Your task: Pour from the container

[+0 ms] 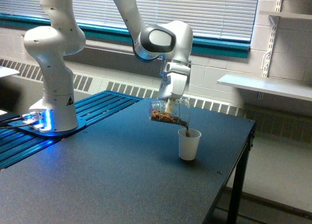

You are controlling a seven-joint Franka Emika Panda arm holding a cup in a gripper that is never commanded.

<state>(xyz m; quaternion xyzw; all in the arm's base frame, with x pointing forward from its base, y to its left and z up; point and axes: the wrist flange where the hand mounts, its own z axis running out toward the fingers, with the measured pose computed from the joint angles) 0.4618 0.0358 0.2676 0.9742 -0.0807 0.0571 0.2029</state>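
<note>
Arm base: the white Franka arm's pedestal (pixel 52 107) stands at the exterior view's left on a blue ribbed metal plate (pixel 97 107), with blue lights glowing at its foot.
Worktop: a dark matte worktop (pixel 112 180) carries the scene; its far right edge drops off to the floor.
End effector: the white end effector (pixel 169 106) hangs from the wrist above the middle of the worktop, clenched around the container from the side.
Container: the small clear plastic jar holding brown granular bits (pixel 168 114) is tipped nearly onto its side, mouth lower and facing the exterior view's right, in the air just above and left of the cup.
Pour: a thin brown stream runs from the jar's lip down into the cup; most of the bits lie along the jar's lower wall.
Receiving cup: a white paper cup (pixel 188 145) stands upright on the worktop, the brown stream showing at its rim.
Risk, overflow: the cup is still filling, so further tilt could spill granules over the rim.
Risk, miss: the stream lands near the cup's left edge; any drift leftward would scatter bits onto the worktop.
Risk, knock: lowering the jar could nudge the light cup over.
</note>
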